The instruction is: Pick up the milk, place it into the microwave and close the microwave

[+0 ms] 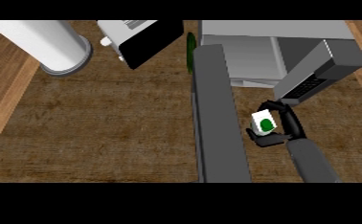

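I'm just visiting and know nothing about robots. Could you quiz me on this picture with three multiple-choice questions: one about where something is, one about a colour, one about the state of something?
1. Where is the milk carton?
A. Inside the microwave
B. In the right hand, in front of the microwave
C. Lying on the counter at the far left

2. What colour is the mark on the milk carton's white face?
A. Green
B. Red
C. Blue

3. What state is the microwave door in?
A. Shut
C. Taken off and laid flat on the counter
B. Swung open

Answers: 1 B, the black right hand curls round the carton just outside the microwave. 2 A, a green patch shows on it. 3 B, the door sticks out toward the viewer, leaving the inside open to view.
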Controlling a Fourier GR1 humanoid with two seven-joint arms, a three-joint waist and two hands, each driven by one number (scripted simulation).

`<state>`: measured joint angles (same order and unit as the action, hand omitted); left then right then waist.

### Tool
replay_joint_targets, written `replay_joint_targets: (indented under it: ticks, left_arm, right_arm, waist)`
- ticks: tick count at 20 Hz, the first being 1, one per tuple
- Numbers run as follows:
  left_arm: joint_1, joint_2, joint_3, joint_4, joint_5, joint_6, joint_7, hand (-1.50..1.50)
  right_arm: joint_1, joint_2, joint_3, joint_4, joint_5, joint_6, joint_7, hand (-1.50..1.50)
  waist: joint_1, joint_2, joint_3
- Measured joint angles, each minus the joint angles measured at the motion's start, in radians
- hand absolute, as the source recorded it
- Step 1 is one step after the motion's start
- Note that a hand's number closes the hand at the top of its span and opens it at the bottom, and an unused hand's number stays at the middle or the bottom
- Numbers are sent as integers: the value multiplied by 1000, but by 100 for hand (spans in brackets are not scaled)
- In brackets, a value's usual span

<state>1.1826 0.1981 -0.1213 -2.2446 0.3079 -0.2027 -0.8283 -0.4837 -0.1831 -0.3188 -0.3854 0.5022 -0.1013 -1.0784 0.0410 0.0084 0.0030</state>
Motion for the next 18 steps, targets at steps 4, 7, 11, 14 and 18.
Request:
replay_joint_targets:
  ticks: [4,7,11,14,18]
  left_arm:
    - [4,-7,6,11,0,-1,0,-150]
    - [27,-8,18,3,3,-10,-5,-150]
    - [17,5,65,31,43,-33,4,-150]
    - [1,3,88,63,61,-52,-3,-150]
    - [4,-6,93,74,53,-67,-1,-150]
  right_arm:
    - [-32,23,28,-25,-8,47,3,150]
    - [-54,37,46,-68,-10,53,20,150]
    - [-77,67,62,-157,-14,29,84,150]
    - [-109,81,65,-195,-15,-6,143,150]
    - [-171,91,71,-221,-19,-12,260,150]
  waist:
    - [-14,-6,-1]
    - [-20,-8,-2]
    - [-32,-12,-3]
    - [-31,-11,-3]
    - [-28,-11,-3]
